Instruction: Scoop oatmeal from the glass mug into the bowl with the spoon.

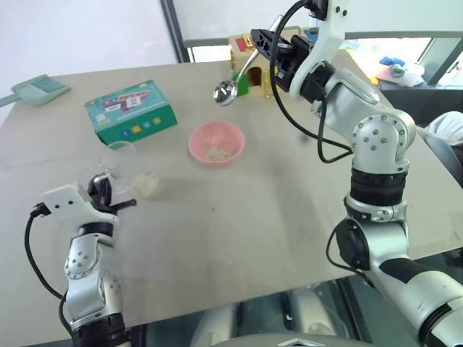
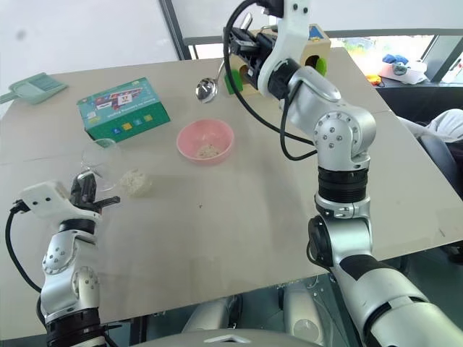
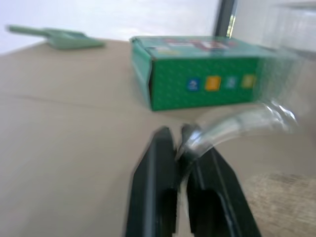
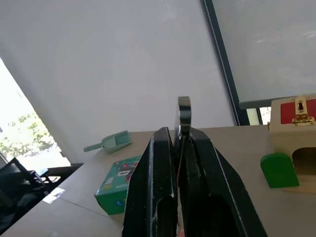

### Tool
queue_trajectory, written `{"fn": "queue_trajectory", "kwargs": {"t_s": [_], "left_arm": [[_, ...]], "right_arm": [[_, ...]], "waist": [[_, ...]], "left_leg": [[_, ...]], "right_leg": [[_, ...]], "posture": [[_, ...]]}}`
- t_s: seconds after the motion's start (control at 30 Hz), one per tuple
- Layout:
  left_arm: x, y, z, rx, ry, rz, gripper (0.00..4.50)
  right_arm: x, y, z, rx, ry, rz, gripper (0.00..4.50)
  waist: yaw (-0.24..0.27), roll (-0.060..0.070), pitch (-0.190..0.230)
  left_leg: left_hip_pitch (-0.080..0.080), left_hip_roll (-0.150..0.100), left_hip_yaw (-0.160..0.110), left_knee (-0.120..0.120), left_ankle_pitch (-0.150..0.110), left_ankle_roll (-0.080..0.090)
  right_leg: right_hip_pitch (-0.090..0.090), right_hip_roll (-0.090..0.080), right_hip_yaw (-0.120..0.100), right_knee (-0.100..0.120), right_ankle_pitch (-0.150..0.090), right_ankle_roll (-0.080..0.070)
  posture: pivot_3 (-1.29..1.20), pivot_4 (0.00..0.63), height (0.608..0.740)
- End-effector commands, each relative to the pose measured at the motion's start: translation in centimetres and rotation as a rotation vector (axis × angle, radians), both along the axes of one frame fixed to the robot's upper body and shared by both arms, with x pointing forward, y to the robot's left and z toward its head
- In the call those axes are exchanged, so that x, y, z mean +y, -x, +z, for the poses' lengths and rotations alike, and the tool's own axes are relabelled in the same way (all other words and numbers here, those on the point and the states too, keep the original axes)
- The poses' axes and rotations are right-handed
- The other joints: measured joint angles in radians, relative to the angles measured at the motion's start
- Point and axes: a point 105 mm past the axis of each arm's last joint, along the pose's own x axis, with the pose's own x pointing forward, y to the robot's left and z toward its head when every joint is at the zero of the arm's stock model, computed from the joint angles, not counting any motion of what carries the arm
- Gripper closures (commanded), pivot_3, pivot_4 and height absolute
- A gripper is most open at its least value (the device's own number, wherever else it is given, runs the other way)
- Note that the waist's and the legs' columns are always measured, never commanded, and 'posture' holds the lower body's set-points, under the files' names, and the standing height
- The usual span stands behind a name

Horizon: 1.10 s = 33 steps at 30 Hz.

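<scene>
Left end effector (image 1: 110, 194): black fingers (image 3: 158, 168) pinched together on the curved clear handle of the mug (image 1: 120, 163). Forearm low at the near left of the bench (image 1: 275, 238), pointing forward about level. Mug is clear glass, seen mostly by its round rim and glints; it stands nearer than the bowl (image 1: 216, 143) and to its left, well apart.

Oatmeal (image 1: 148, 185): pale flaky clump just beside the mug, on the side toward the bowl; cannot tell whether it lies inside the glass or on the bench. A few pale flakes lie in the bottom of the bowl as well.

Bowl: small, round, smooth pink, near bench centre.

Right end effector (image 1: 257, 42): fingers clamped tight on the slim handle of the spoon (image 1: 225, 92). Arm raised high, elbow bent, wrist reaching left beyond the bowl. Shiny oval spoon bowl hangs in the air just past the bowl's far rim.

Green box (image 1: 131, 110): cardboard, left of the bowl and beyond it. Wooden toy house (image 1: 249, 66) behind the spoon. Pale green scoop (image 1: 40, 90) far left.
</scene>
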Motion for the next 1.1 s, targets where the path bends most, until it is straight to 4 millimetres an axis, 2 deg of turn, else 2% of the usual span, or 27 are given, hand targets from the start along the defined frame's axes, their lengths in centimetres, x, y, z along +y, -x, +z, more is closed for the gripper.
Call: {"fn": "queue_trajectory", "kwargs": {"t_s": [0.03, 0.13, 0.27, 0.43, 0.57, 0.77, 0.9, 1.1], "left_arm": [[0.0, 0.0, 1.0, -0.037, -0.017, 0.002, 4.44], [-0.3, -0.7, 2.0, -0.066, -0.012, -0.002, 4.44], [-1.2, -2.5, 4.4, -0.121, -0.06, -0.032, 4.44], [-2.9, -6.0, 8.1, -0.189, -0.179, -0.08, 4.44], [-4.8, -8.0, 10.0, -0.223, -0.275, -0.133, 4.44], [-7.8, -9.2, 12.0, -0.294, -0.337, -0.222, 4.44], [-8.5, -9.0, 13.6, -0.348, -0.353, -0.231, 4.44], [-8.5, -9.0, 14.8, -0.373, -0.381, -0.228, 4.44]], "right_arm": [[-0.1, 1.0, 1.3, -0.058, -0.019, 0.008, 4.5], [0.0, 1.1, 1.6, -0.068, -0.02, 0.011, 4.5], [0.6, 1.5, 2.9, -0.103, -0.023, 0.037, 4.5], [2.9, 2.5, 5.3, -0.169, -0.032, 0.119, 4.5], [4.8, 2.9, 5.8, -0.196, -0.02, 0.173, 4.5], [7.3, 2.8, 4.5, -0.209, 0.046, 0.193, 4.5], [8.4, 2.2, 2.4, -0.252, 0.183, 0.152, 4.5], [9.6, 1.3, -1.7, -0.466, 0.536, 0.062, 4.5]], "waist": [[0.001, 0.0, 0.0], [0.003, 0.0, 0.0], [0.009, 0.0, 0.0], [0.01, 0.0, 0.0], [0.001, 0.0, 0.0], [-0.006, 0.0, 0.0], [-0.006, 0.0, 0.0], [-0.006, 0.0, 0.0]], "left_leg": [[0.0, 0.0, 0.0, 0.0, 0.0, 0.0], [0.0, 0.0, 0.0, 0.0, 0.0, 0.0], [-0.001, 0.0, -0.001, 0.0, 0.0, 0.0], [-0.001, -0.001, -0.001, 0.0, 0.0, 0.0], [-0.001, -0.001, -0.001, 0.0, 0.0, 0.0], [-0.001, -0.001, -0.001, 0.0, 0.0, 0.0], [-0.001, -0.001, -0.001, 0.0, 0.0, 0.0], [-0.002, -0.002, -0.002, 0.0, 0.0, 0.0]], "right_leg": [[0.0, 0.0, 0.0, 0.0, 0.0, 0.0], [0.0, 0.0, 0.0, 0.0, 0.0, 0.0], [0.0, 0.0, -0.001, 0.0, 0.0, 0.0], [0.0, 0.001, -0.002, 0.0, 0.0, 0.0], [0.0, 0.001, -0.002, -0.001, 0.0, 0.0], [-0.001, -0.001, -0.002, -0.001, 0.0, 0.0], [-0.001, -0.001, -0.002, -0.001, 0.0, 0.0], [-0.001, -0.001, -0.002, -0.001, 0.0, 0.0]], "posture": [[0.0, 0.15, 0.74], [0.0, 0.15, 0.74], [0.0, 0.15, 0.74], [0.0, 0.15, 0.74], [0.0, 0.15, 0.74], [0.0, 0.15, 0.74], [0.0, 0.15, 0.74], [0.0, 0.15, 0.74]]}}
